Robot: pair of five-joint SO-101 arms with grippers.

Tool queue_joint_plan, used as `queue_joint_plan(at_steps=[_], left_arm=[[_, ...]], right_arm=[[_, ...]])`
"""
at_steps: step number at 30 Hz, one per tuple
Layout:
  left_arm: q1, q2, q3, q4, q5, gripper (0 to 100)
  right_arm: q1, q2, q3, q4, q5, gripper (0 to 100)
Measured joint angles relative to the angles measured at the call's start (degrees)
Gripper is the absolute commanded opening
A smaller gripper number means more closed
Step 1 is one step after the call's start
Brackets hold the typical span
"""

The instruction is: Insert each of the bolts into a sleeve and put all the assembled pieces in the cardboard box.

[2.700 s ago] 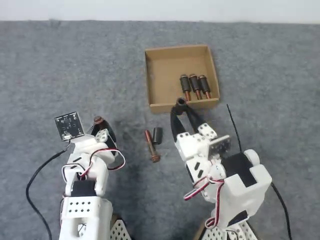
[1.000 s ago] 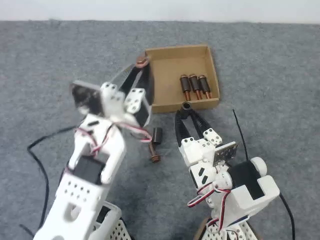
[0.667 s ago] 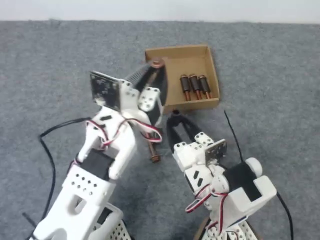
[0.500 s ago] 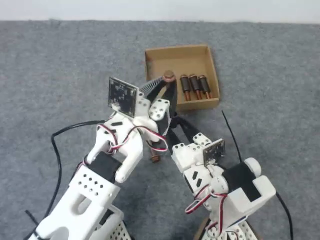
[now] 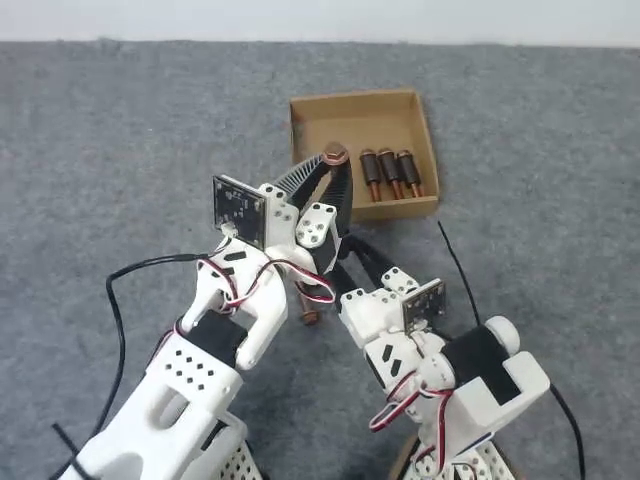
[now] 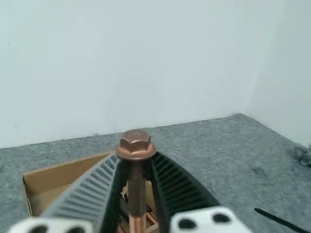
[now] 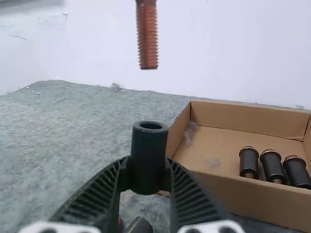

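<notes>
My left gripper (image 5: 330, 178) is shut on a copper bolt (image 5: 334, 154), held upright with its hex head (image 6: 135, 144) on top, just in front of the cardboard box (image 5: 345, 128). Below it, my right gripper (image 7: 146, 175) is shut on a black sleeve (image 7: 148, 154), bore facing up. The bolt's threaded end (image 7: 147, 35) hangs a short way above the sleeve, apart from it and about in line. In the high view the left arm covers the sleeve; the right gripper (image 5: 354, 250) shows beneath it. Three assembled pieces (image 5: 391, 174) lie in the box.
A second loose bolt (image 5: 309, 317) lies on the grey carpet between the two arms, mostly covered by the left arm. The box (image 7: 221, 145) has bare floor beside the three pieces (image 7: 272, 167). A thin black wire (image 5: 455, 262) sticks up beside the right arm.
The left arm swung the bolt from the left side across to the box's front edge, then settled above the right gripper. The right gripper drew back and leftwards with the sleeve.
</notes>
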Motion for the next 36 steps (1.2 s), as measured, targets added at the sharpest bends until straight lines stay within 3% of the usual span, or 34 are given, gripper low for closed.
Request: queue_joint_plan(at_steps=[6, 13, 36], left_arm=[[-0.18, 0.97, 0.0, -0.09, 0.0, 1], [-0.35, 10.9, -2.55, -0.09, 0.0, 1], [2.37, 2.64, 4.66, -0.09, 0.0, 1]], right_arm=[[0.0, 0.0, 0.0, 2.11, 1.49, 0.6], [0.0, 0.0, 0.0, 2.11, 3.96, 0.6], [0.0, 0.0, 0.0, 2.11, 4.13, 0.6]])
